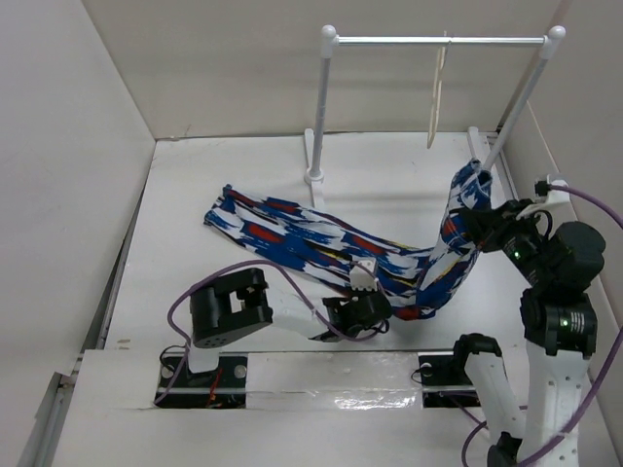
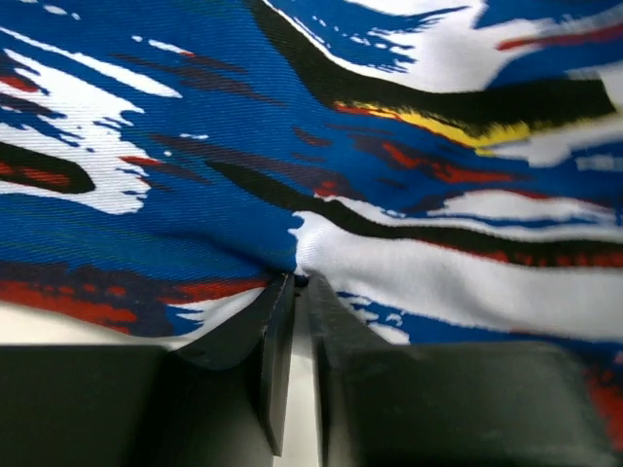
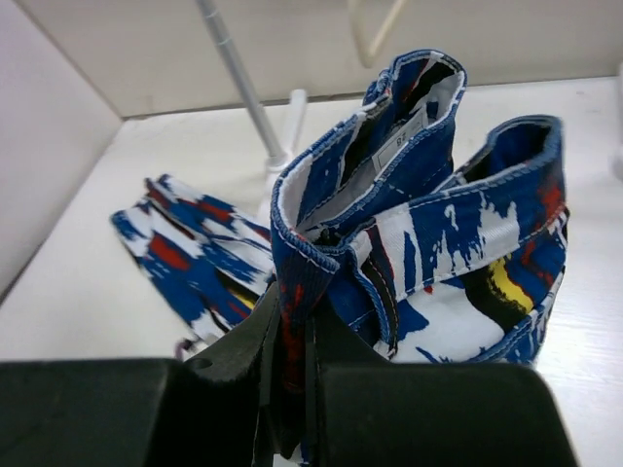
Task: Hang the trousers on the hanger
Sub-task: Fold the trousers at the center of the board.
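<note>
Both your pincers were closed on the trousers [image 1: 292, 238]: the left pincer [image 2: 300, 280] pinched cloth lying on the worktop [image 1: 224, 165], the right pincer [image 3: 292, 326] held their top end raised.

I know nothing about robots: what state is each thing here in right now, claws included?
White tubular rack: standing upright.
Thin pale cream hanger: hanging from the rack's bar, bare.
Royal blue streaked cloth trousers: legs lying flat, waist end lifted, not on the hanger.
Left gripper: shut on the trousers' middle.
Right gripper: shut on the trousers' waistband, held up.
</note>
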